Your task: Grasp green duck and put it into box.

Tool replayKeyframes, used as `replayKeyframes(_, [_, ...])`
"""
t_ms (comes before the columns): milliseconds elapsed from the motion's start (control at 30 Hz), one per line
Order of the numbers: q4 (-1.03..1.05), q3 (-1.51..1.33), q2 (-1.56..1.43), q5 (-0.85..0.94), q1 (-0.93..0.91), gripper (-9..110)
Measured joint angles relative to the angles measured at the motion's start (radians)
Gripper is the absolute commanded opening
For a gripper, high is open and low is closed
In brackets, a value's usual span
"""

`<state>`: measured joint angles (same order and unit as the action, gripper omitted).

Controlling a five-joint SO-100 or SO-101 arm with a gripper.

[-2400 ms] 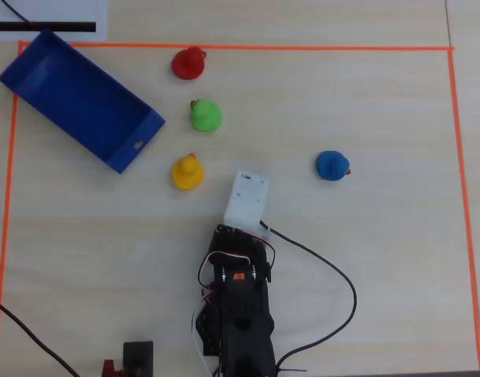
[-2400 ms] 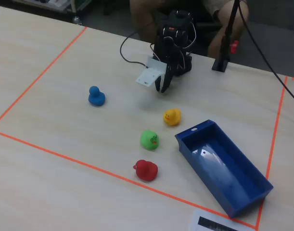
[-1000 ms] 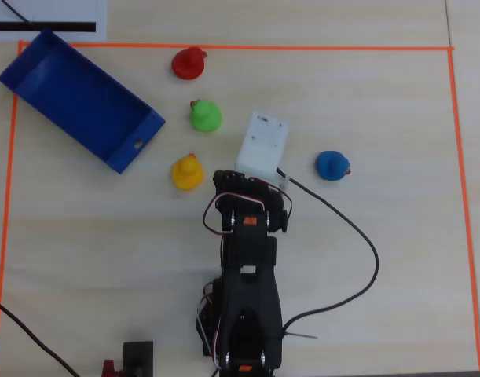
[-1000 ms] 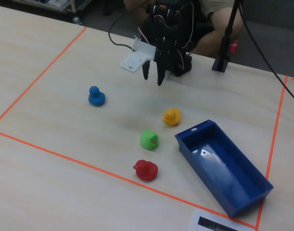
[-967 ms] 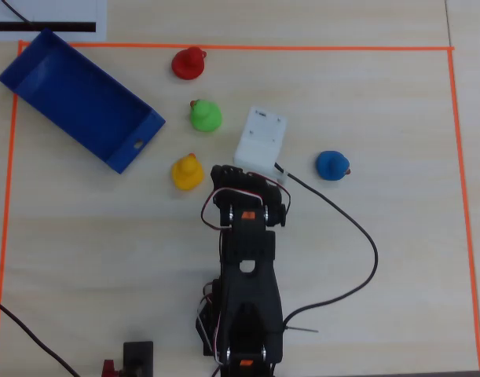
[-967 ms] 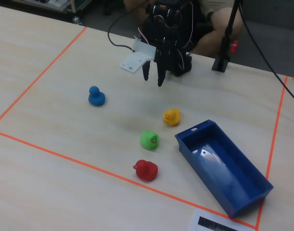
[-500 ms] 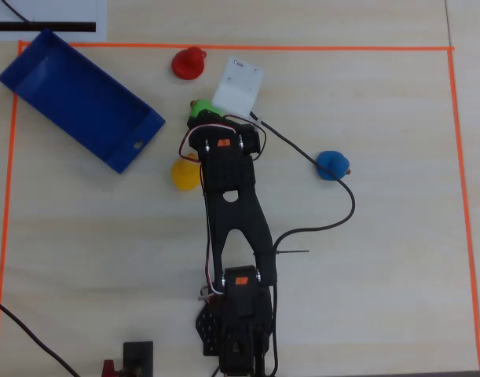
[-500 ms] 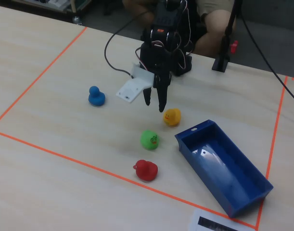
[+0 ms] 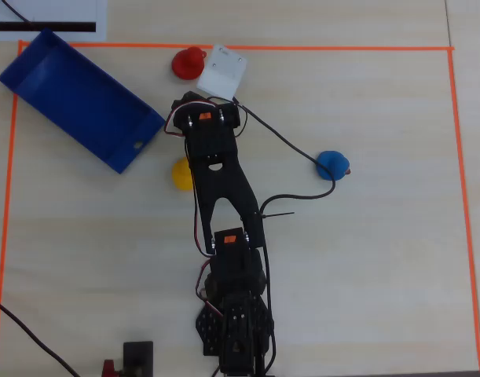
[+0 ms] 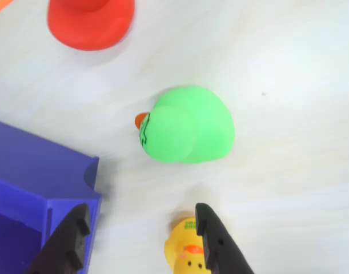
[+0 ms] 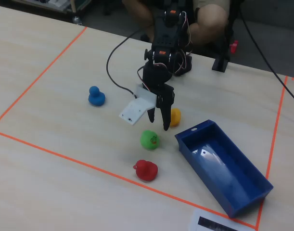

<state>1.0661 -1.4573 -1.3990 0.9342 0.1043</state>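
A pale wooden desk (image 11: 50, 62) carries the box (image 11: 223, 166), orange tape (image 11: 79, 163), and green duck (image 11: 149, 139), red duck (image 11: 146, 170), yellow duck (image 11: 174, 117) and blue duck (image 11: 95, 96).

Overhead view straight down, fixed view oblique facing the arm, wrist view close, all sharing the ducks.

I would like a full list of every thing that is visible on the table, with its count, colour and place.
green duck: one, bright green, inside the orange tape, under the gripper in the fixed view; hidden by the arm in the overhead view.
red duck: one, red, near the top tape line in the overhead view.
yellow duck: one, yellow, beside the arm, partly hidden.
blue duck: one, blue, alone on the right in the overhead view.
box: one, dark blue, empty, upper left corner in the overhead view.
orange tape: one rectangle outline on the table.
gripper: one, black, jaws open, above the green duck.
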Motion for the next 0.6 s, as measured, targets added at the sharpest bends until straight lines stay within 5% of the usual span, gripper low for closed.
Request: replayKeyframes(600, [-0.006,0.106,0.137,-0.003,0.000,25])
